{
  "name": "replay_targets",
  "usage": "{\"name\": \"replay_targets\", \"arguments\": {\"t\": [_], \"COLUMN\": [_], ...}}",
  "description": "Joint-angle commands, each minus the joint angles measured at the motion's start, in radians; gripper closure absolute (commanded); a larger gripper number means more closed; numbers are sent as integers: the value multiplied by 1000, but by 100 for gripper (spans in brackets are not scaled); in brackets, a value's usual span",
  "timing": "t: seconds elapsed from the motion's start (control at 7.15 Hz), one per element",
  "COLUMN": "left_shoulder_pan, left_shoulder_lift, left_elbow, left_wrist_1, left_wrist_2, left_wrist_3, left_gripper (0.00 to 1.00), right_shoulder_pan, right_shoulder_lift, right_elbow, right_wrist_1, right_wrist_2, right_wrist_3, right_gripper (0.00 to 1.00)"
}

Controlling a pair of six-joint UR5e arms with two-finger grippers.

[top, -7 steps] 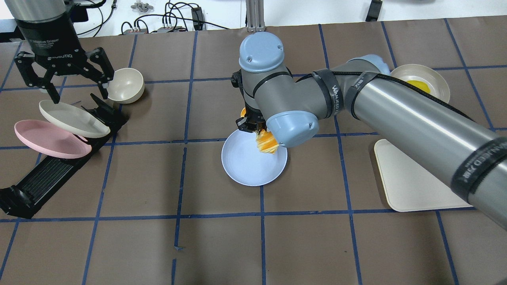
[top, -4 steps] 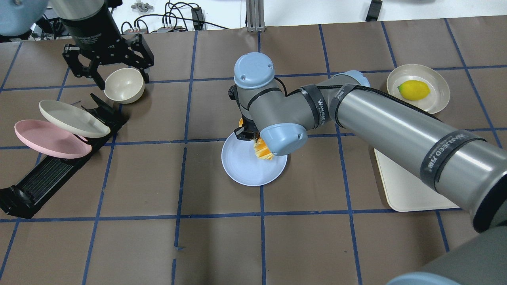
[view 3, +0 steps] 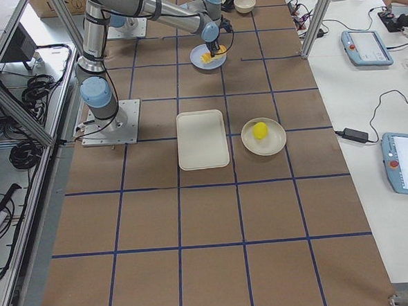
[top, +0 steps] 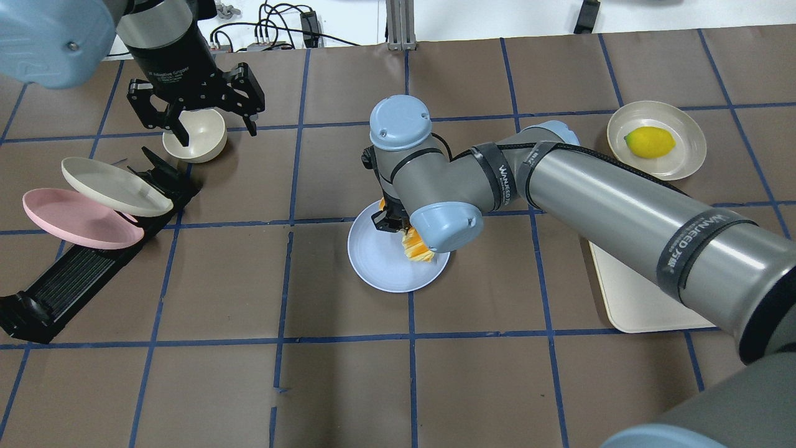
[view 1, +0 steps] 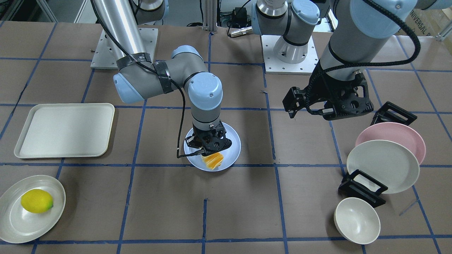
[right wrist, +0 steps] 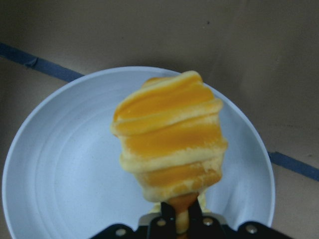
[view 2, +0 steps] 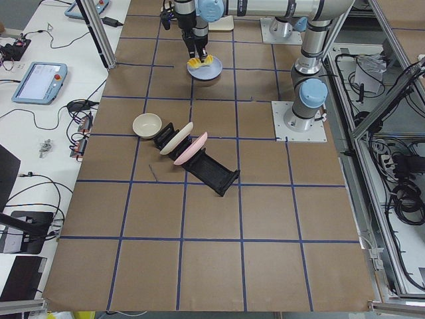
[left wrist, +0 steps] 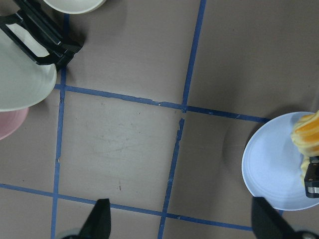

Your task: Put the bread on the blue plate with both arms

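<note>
Front-facing view: the bread (view 1: 213, 160) is pinched by the right end effector (view 1: 210, 152) over the blue plate (view 1: 233, 141), pretty much mid-bench (view 1: 247, 211). Overhead: the left end effector (top: 217, 134) is spread wide and held above bare table between the rack and the blue plate. Left wrist view: its fingers (left wrist: 99, 221) are seen well apart. Right wrist view: the bread is clamped around its middle over the plate's middle; actual contact with the plate can't be told.

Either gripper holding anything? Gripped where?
Right gripper holds the orange-and-cream striped bread loaf around its middle, over the pale blue round plate. Left gripper: open, empty.
</note>
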Motion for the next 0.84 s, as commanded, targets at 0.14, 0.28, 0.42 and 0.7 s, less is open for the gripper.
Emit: {"name": "replay_targets", "arguments": {"t": [0.14,0.28,0.42,0.7], "left_shoulder_pan": [6,6,8,17], "left_shoulder_lift": [15,17,21,29], "left_elbow": [-29,-30,-30,-39], "left_wrist_1": [1,1,0,0], "left_wrist_2": [-1,-1,1,-1], "left_wrist_3": [15,15,27,61], "left_gripper": [0,0,0,0], "right_shoulder_pan": [0,0,0,-8], "right_shoulder_lift": [-3,-3,-3,-38], "right_elbow": [2,2,2,-1], "right_wrist_1": [3,3,3,6], "right_wrist_2": [3,3,0,-3], "right_wrist_3": [1,1,1,3], "right_gripper": [0,0,0,0]}}
